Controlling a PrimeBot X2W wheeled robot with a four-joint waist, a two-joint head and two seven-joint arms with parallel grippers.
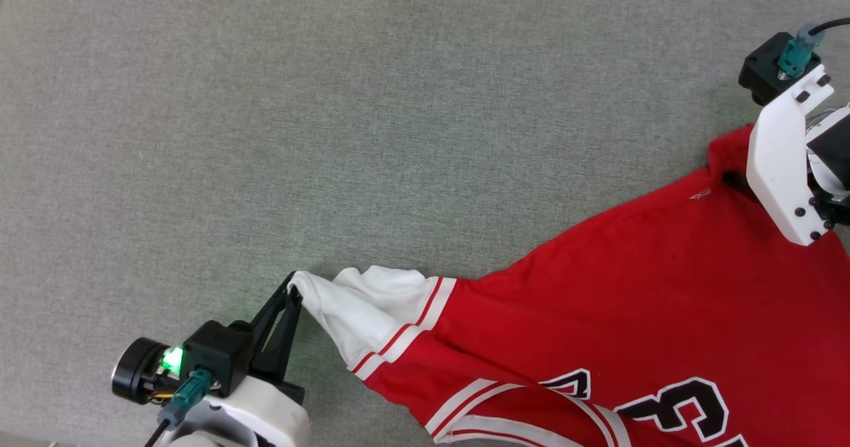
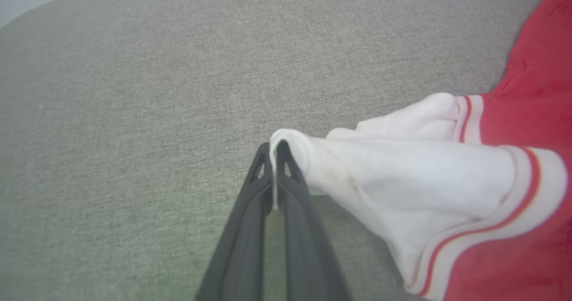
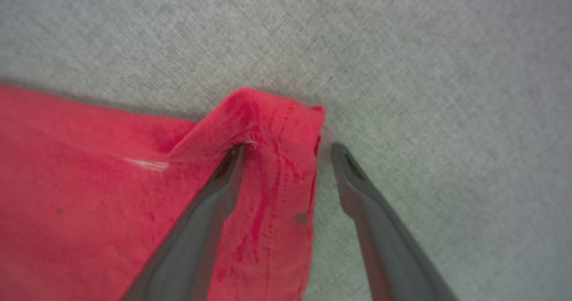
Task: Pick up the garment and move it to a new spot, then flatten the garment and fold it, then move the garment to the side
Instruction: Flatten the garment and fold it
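Garment (image 1: pixel 664 281), held at one sleeve (image 2: pixel 402 180) by the left gripper (image 2: pixel 273 153): the two long dark fingers are pressed together, with a thin edge of white cloth caught between their tips. From this grip the soft white sleeve stretches away in a rumpled cone to its red-and-white striped band, then into the red body. Right gripper (image 3: pixel 290 151): fingers set wide apart and clamping nothing, astride a stitched red hem corner that bunches into a rounded fold. One fingertip is tucked at the fold; the other lies over the bare surface just beside the hem. The shirt lies spread on a grey-green woven surface (image 1: pixel 332 101), at the lower right of the head view. Black, white-outlined print partly shows at the bottom edge.
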